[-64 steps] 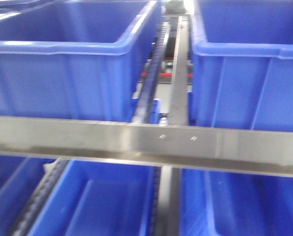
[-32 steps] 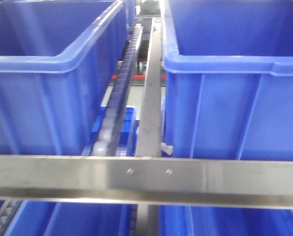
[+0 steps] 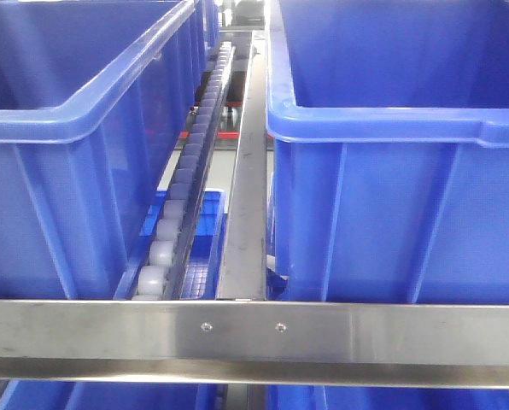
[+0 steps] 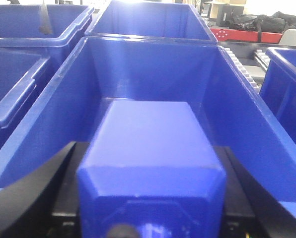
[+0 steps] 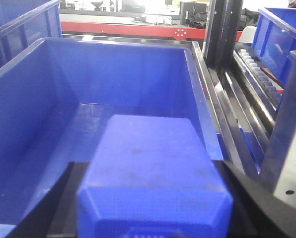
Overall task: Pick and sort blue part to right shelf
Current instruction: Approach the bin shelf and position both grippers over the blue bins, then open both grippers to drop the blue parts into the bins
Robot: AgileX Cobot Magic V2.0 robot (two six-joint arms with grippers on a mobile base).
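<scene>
Left bin point(image 3: 75, 128): inside hidden from front. Left gripper point(image 4: 150, 198) clamps a blue block point(image 4: 150, 148) over a bin point(image 4: 48, 114) with bare walls. Roller track point(image 3: 182, 188) and steel rail point(image 3: 254, 329) between bins. Right gripper point(image 5: 153, 213) clamps another blue block point(image 5: 150, 163) above right bin point(image 5: 34, 99), its floor bare.

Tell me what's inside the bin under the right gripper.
The bin shows bare blue floor and walls at its far end. The blue part held in the right gripper covers the near floor, so anything lying there cannot be seen.
</scene>
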